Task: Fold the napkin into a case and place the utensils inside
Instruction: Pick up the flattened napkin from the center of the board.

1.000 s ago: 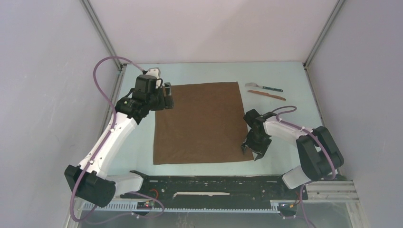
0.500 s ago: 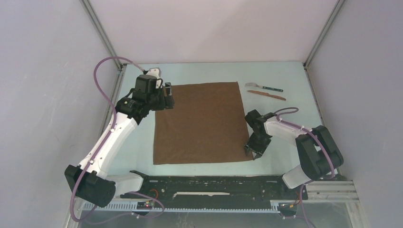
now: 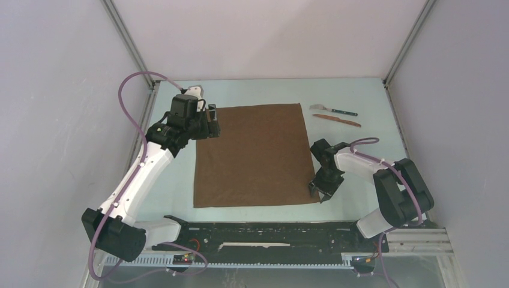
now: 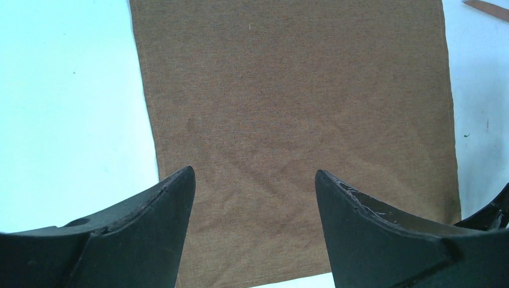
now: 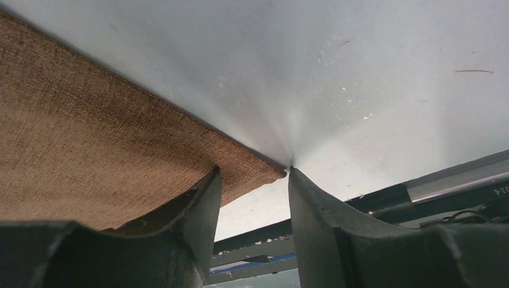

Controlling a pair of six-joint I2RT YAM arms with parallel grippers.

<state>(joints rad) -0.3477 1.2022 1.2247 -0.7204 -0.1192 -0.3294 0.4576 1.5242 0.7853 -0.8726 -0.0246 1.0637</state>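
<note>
The dark-brown napkin (image 3: 255,156) lies flat and square on the pale table; no case shape shows. My left gripper (image 3: 213,123) hovers open over its far-left corner; in the left wrist view the napkin (image 4: 294,108) fills the space under the left gripper (image 4: 255,177). My right gripper (image 3: 321,192) is down at the near-right corner, half open and closing. There the right gripper (image 5: 253,171) straddles the corner of the napkin (image 5: 90,150): one finger rests on the cloth, the other on bare table. The utensils, a teal-handled fork (image 3: 334,110) and a reddish-brown knife (image 3: 337,119), lie far right.
A black rail (image 3: 258,231) runs along the near edge, just beyond the right gripper, and shows as the rail (image 5: 420,186) in the right wrist view. Grey walls and metal posts close in the table on three sides. The knife tip (image 4: 486,7) peeks in at top right.
My right gripper has slid a little down and right onto the napkin's near-right corner, its jaws narrower than before. The left arm, napkin and utensils have not moved.
</note>
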